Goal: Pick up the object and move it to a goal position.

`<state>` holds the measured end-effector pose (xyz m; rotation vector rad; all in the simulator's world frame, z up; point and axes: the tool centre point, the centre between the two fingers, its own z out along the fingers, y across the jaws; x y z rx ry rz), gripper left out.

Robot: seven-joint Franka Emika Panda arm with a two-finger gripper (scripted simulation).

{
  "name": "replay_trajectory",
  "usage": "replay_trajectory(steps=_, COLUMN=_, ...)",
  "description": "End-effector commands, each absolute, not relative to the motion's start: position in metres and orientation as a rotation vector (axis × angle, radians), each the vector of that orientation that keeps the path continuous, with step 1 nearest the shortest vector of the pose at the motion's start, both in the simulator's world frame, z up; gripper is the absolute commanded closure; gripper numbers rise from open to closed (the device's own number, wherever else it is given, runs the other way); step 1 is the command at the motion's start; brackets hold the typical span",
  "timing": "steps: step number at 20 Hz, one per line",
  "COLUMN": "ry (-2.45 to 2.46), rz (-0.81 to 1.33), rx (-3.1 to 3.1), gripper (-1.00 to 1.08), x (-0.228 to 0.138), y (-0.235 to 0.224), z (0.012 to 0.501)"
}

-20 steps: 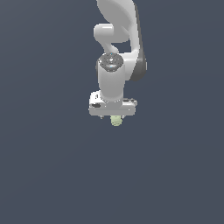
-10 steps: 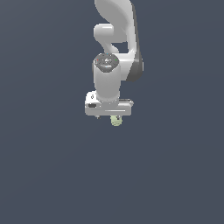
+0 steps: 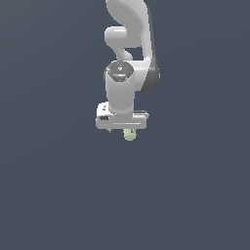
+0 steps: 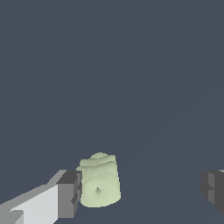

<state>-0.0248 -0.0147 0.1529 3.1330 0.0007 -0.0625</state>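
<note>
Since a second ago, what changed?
The arm and hand shifted slightly toward the exterior view's left. The object stayed just beneath the hand. In the wrist view one finger sits beside it, the other well apart: no grasp visible.

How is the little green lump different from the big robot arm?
The object is pale yellow-green; the robot arm is white and grey. The object is small, much narrower than the arm's white bar. The object is a ridged, rounded lump; the arm is smooth and jointed. In the wrist view the object sits beside one finger of the claw, far from the other.
</note>
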Motion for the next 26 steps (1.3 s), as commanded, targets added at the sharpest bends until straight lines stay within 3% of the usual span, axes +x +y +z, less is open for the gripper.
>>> replay_trajectory(steps=1, ry=0.022, rz=-0.058, rx=3.134, gripper=-0.92, x=-0.030, y=-0.011, z=0.147)
replay_trajectory(steps=16, ry=0.219, rz=-0.007, rx=3.133, gripper=-0.92, x=-0.085, y=0.021, z=0.096)
replay_trajectory(steps=26, ry=0.244, rz=-0.002, rx=3.132, gripper=-0.92, x=-0.093, y=0.025, z=0.089)
